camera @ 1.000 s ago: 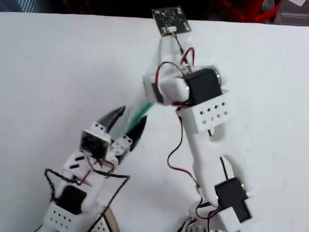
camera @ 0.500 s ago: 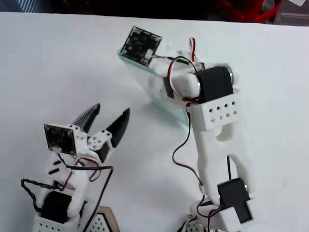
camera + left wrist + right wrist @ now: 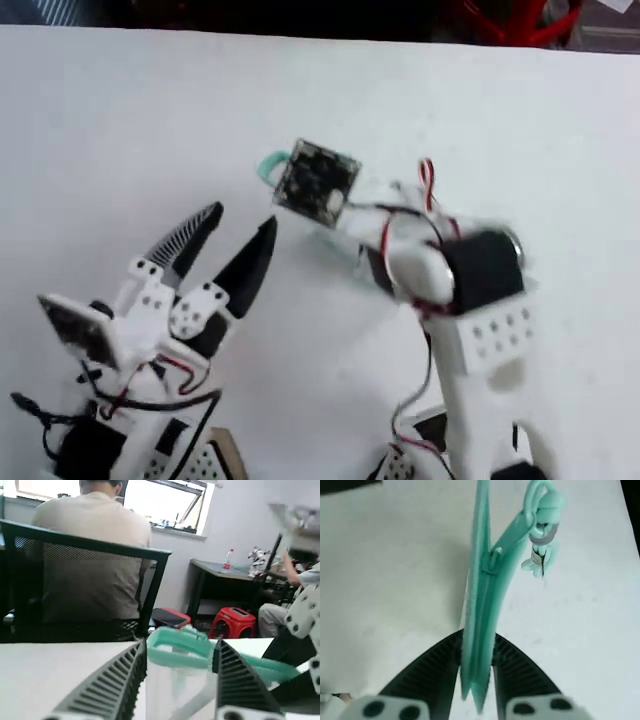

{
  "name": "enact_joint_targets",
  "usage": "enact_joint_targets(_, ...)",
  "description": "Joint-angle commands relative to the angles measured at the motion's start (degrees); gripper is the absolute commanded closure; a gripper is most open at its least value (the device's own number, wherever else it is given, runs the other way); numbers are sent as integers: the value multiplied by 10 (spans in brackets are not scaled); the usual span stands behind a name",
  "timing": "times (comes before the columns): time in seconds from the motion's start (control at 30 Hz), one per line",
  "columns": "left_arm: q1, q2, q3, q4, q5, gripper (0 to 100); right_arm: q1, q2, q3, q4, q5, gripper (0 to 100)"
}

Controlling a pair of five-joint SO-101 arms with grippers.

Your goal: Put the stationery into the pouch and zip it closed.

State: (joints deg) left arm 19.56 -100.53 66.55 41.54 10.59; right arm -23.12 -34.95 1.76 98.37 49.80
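Drawn back toward its base, the right gripper [image 3: 477,642] pinches the zip edge of the clear, mint-trimmed plastic pouch [image 3: 481,580] over the white table [image 3: 120,120], the left gripper [image 3: 243,218] spread nearby; zipping cleanly likely demands that edge stay taut.

The white table [image 3: 120,110] is carrying a clear pouch [image 3: 479,590] with teal zip, which is standing on edge near the middle.

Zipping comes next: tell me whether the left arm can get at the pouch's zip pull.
Probably yes: left gripper is open, facing the pouch; its zip pull hangs clear of the right gripper.
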Motion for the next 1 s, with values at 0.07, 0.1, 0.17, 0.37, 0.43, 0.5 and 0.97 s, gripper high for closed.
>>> enact_joint_targets(0.07,18,245,-229,55,19,782,-6,-175,136,-87,8,981)
enact_joint_targets(0.1,22,293,-281,76,19,782,-6,-197,170,-113,8,981)
enact_joint_targets(0.17,22,389,-395,127,19,782,-5,-234,227,-147,8,981)
enact_joint_targets(0.37,19,651,-794,356,-37,781,-5,-290,322,-167,6,981)
enact_joint_targets(0.43,20,736,-936,434,-53,781,-6,-308,336,-169,6,981)
enact_joint_targets(0.5,22,824,-1078,512,-57,781,-6,-328,350,-180,4,981)
enact_joint_targets(0.97,-7,1059,-1247,608,-89,784,-93,-502,615,-291,45,981)
